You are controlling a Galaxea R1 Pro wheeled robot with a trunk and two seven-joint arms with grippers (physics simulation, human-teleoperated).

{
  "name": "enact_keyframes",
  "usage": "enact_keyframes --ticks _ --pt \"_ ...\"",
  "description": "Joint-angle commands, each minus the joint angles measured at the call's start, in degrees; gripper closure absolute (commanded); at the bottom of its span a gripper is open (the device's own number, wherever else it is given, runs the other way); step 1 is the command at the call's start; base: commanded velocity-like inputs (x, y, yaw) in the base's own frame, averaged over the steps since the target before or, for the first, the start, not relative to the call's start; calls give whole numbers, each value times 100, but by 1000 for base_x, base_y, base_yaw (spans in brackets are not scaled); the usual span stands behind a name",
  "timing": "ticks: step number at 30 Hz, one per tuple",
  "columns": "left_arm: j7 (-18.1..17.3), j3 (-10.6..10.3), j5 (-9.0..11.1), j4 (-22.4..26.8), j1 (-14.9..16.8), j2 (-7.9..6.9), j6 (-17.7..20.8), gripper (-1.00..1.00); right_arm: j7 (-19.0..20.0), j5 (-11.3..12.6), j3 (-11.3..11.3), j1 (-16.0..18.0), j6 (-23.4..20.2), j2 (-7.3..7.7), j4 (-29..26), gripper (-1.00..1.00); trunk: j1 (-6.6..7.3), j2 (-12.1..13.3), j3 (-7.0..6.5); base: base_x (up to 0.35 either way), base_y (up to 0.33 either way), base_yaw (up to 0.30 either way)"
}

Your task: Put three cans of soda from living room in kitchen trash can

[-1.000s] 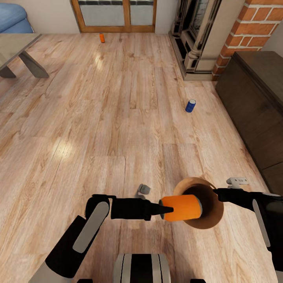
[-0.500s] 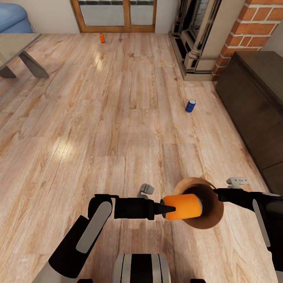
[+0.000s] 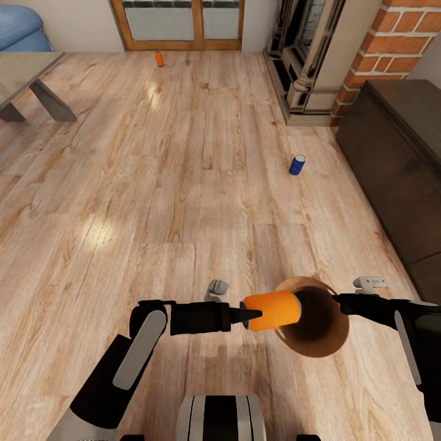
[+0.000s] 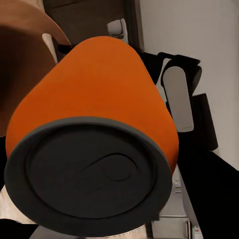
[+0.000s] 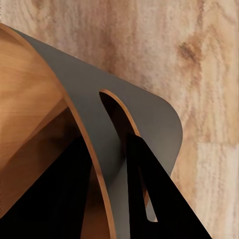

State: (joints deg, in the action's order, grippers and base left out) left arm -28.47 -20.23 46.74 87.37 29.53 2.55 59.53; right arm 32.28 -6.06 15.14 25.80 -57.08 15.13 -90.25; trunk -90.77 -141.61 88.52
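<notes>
Orange can (image 3: 271, 310) clamped sideways in left pincer (image 3: 250, 315).

Light wood plank floor (image 3: 153, 202). Orange soda can (image 3: 159, 59) upright on floor near wood-framed glass door (image 3: 177, 24). Blue soda can (image 3: 297, 165) upright on floor, between stone fireplace (image 3: 306, 61) and dark cabinet (image 3: 398, 165). Grey-legged low table (image 3: 30, 82) stands on floor, well apart from both cans.

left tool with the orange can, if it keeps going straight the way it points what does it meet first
Most likely the trash can: the left tool points across at its open mouth, so the held orange can would enter or touch the rim first; depth is uncertain.
</notes>
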Motion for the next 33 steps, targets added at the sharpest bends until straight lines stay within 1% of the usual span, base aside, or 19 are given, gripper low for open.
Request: enact_keyframes --ticks 1,4,7,9,10,11,12,13,14,15,18,25,33 --pt "0 33 3 0 1 4 0 100 35 39 -2 -5 -39 -1 8 100 -1 0 1 0 0 0" --pt "14 134 -32 0 1 38 -8 100 50 7 -2 -5 -26 -2 8 100 -1 0 1 0 0 0" --pt "85 234 -91 -5 1 133 -15 100 50 6 -2 -5 -25 -1 8 100 -1 0 1 0 0 0" --pt "150 245 -130 -7 1 197 -16 100 50 6 -2 -5 -25 -1 8 100 -1 0 1 0 0 0" --pt "636 233 -160 -20 1 509 -14 100 50 211 -2 -5 -84 -4 8 100 -1 0 1 0 0 0" --pt "1110 146 -159 -34 1 669 -12 100 50 211 -2 -5 -84 -3 8 100 -1 0 1 0 0 0" --pt "1402 46 -145 -39 1 738 -14 100 50 211 -2 -5 -84 -4 8 100 -1 0 1 0 0 0" --pt "1814 -201 -51 -41 1 745 -20 100 50 211 -8 -5 -84 -6 8 100 -1 0 1 0 0 0" --pt "1993 -318 3 -42 1 745 -23 100 50 211 -9 -5 -84 -7 8 100 -1 0 1 0 0 0" --pt "2108 -393 40 -43 1 745 -25 100 50 211 -10 -5 -84 -8 8 100 -1 0 1 0 0 0" --pt "2262 -496 90 -47 1 745 -28 100 50 211 -7 -5 -84 -8 8 100 -1 0 1 0 0 0" --pt "2315 -534 120 -82 3 745 -29 100 54 216 12 9 -90 26 8 100 -1 0 1 0 0 0" --pt "2324 -542 106 -191 4 745 -31 100 97 235 -1 323 -111 5 8 100 -1 0 1 0 0 0"
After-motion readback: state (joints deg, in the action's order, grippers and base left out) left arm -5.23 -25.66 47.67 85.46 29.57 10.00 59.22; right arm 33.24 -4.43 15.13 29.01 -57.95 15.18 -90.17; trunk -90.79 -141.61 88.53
